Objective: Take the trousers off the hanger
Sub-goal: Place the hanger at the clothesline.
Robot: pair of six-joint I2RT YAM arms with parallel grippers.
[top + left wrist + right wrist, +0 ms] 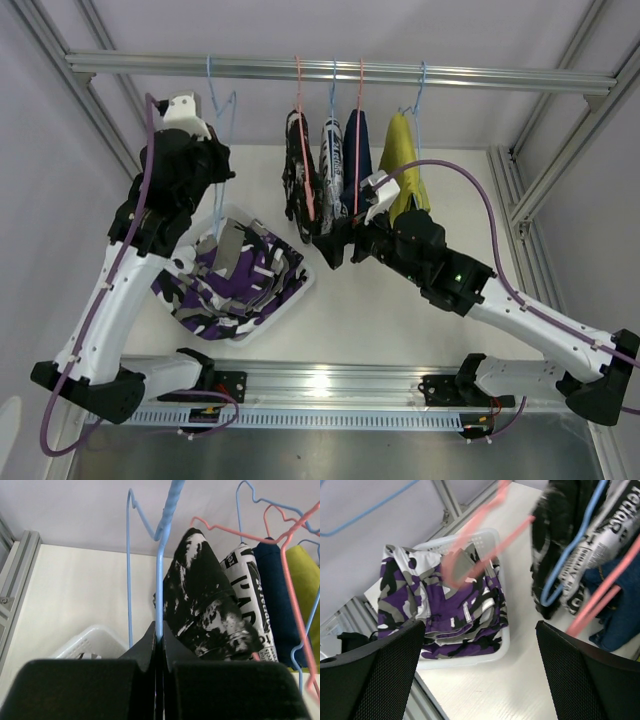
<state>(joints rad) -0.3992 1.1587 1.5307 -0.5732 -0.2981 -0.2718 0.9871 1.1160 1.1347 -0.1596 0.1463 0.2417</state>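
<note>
Pinching a seemingly bare blue hanger (160,580), left gripper (159,632)

The bench (390,310) is a pale, off-white surface with metal framing along its edges. A single white plastic basket (470,659) stands directly on its left half.

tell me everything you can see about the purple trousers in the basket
The purple trousers are cloth in a camouflage pattern of purple, white, grey and black, with what look like pale tabs or straps on top. They are on no hanger: they lie crumpled in the white basket on the left part of the table. The cloth fills the basket and drapes over its rim on one side. Only the basket appears to touch them.
</note>
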